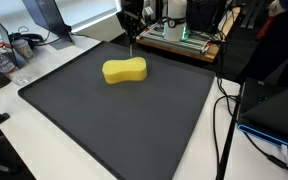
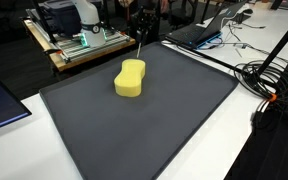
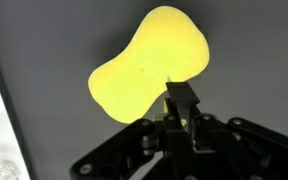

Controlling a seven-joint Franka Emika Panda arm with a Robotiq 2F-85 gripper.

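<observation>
A yellow peanut-shaped sponge (image 1: 125,71) lies on a large dark mat (image 1: 104,125) toward its far side; it shows in both exterior views (image 2: 130,79). My gripper (image 1: 132,30) hangs above the mat's far edge, just behind the sponge (image 3: 149,65). It appears shut on a thin light stick (image 2: 141,48) that points down toward the mat (image 2: 164,135) beside the sponge. In the wrist view the gripper (image 3: 181,112) has its fingers together, and the stick's tip (image 3: 180,95) overlaps the sponge's edge.
A wooden board with electronics (image 1: 179,40) stands behind the mat (image 2: 79,45). A laptop (image 2: 209,30) and cables (image 2: 269,80) lie on the white table beside it. Cables (image 1: 224,115) and headphones (image 1: 19,45) flank the mat.
</observation>
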